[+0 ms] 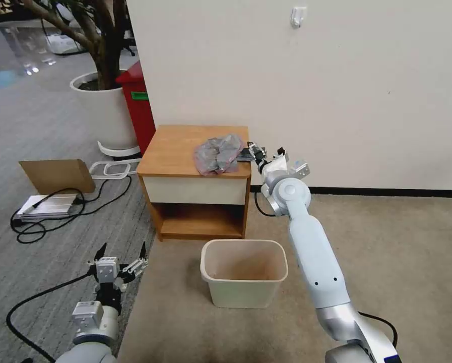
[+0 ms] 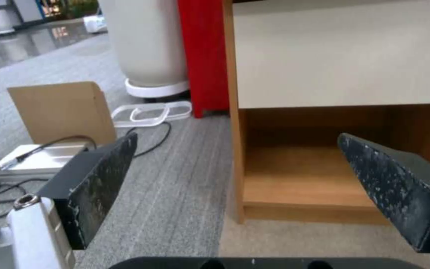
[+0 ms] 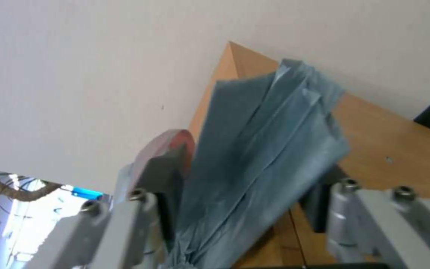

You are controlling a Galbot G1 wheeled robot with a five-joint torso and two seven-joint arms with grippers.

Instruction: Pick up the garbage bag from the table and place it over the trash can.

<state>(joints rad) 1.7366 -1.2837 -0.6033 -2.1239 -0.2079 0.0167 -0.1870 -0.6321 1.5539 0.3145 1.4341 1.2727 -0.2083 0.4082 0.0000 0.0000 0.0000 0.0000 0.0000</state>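
The garbage bag (image 1: 218, 154) lies crumpled, grey with pinkish edges, on the right front of the table (image 1: 175, 146). Just right of it lies a flat dark grey folded packet (image 1: 244, 154). My right gripper (image 1: 254, 151) reaches in over the table's right edge at that packet. In the right wrist view the pleated grey packet (image 3: 265, 149) fans out between the pads, which are still apart, so the right gripper (image 3: 245, 173) is still closing on it above the table (image 3: 399, 134). The cream trash can (image 1: 243, 295) stands on the floor in front of the table. My left gripper (image 1: 123, 248) (image 2: 237, 138) hangs open low at the left.
A red bin (image 1: 137, 106) and a white planter (image 1: 102, 111) stand left of the table by the wall. Cardboard (image 1: 57, 174), a metal box (image 1: 47, 206) and cables lie on the grey carpet at the left. Open beige carpet surrounds the trash can.
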